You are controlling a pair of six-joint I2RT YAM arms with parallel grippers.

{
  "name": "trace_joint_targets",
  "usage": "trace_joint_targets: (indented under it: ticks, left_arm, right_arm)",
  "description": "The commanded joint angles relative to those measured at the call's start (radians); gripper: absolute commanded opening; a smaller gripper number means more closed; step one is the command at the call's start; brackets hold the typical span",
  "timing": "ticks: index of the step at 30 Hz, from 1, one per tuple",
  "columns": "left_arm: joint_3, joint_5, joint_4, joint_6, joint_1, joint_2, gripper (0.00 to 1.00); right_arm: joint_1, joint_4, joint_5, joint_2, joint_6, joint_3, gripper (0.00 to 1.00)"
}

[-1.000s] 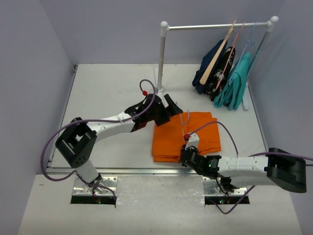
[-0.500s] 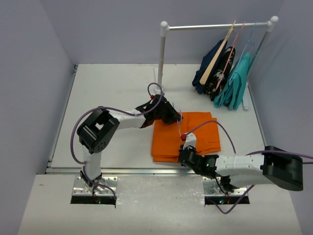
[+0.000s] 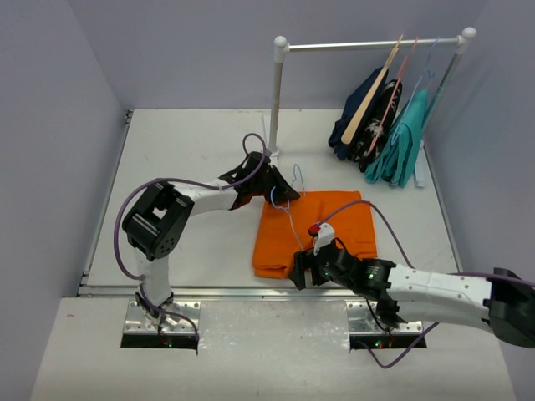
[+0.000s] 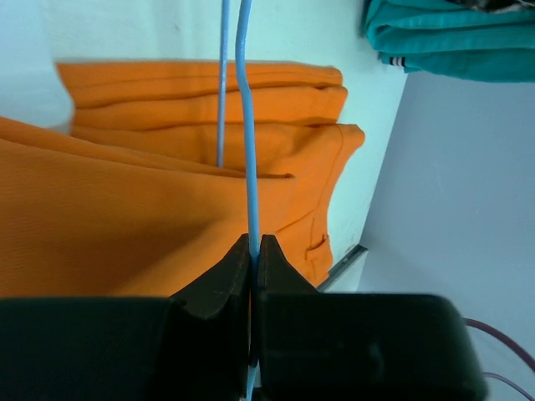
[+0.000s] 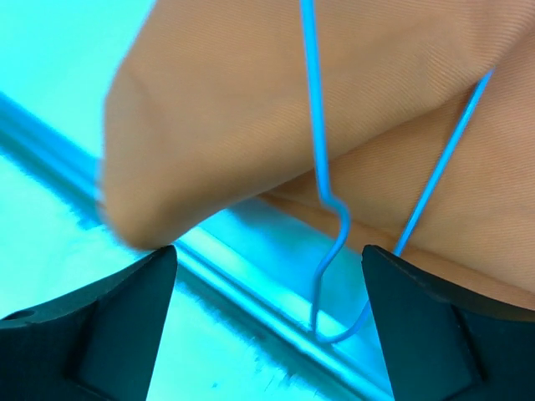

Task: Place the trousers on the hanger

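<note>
Tightly, left claw (image 4: 253,243) pinches thin wire hanger (image 4: 244,125) over ribbed trousers (image 4: 125,238).

Robot lab test cell
Plain lavender walls (image 3: 50,125) are enclosing a white table (image 3: 184,150); a clothes rail (image 3: 368,44) is standing at its far right, and two arms' metal base plates (image 3: 163,322) are sitting bolted along its near edge.

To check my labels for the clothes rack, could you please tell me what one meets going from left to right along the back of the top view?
The rack's left post → navy garment → black patterned garment → teal garment → rack's right post. The wooden hanger slants across the navy garment, so I leave it out.
</note>
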Motion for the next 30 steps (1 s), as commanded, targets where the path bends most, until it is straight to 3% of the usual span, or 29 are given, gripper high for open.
trace_joint_targets:
  ticks: [1,5,11,13,18,23,30]
  left_arm:
    - [0.004,0.041,-0.035,0.117,0.032,-0.038,0.0]
    - [-0.014,0.038,-0.033,0.123,0.037,-0.05,0.0]
    - [0.024,0.116,-0.056,0.167,0.034,-0.035,0.0]
    - [0.02,0.117,-0.07,0.192,0.034,-0.043,0.0]
    - [0.009,0.116,-0.096,0.227,0.032,-0.058,0.0]
    - [0.015,0.135,-0.094,0.255,0.02,-0.047,0.0]
    - [0.018,0.147,-0.112,0.285,0.014,-0.053,0.0]
  right_arm:
    - [-0.064,-0.197,-0.272,-0.142,-0.03,0.071,0.91]
    - [-0.104,-0.323,-0.22,-0.213,-0.028,0.101,0.91]
    - [-0.341,-0.304,-0.277,-0.187,0.049,0.111,0.9]
    - [-0.438,-0.246,-0.363,-0.148,0.061,0.11,0.87]
    - [-0.496,-0.071,-0.405,-0.063,0.089,0.094,0.8]
    - [-0.511,0.038,-0.444,0.066,0.134,0.113,0.66]
    - [-0.512,0.159,-0.452,0.179,0.176,0.108,0.61]
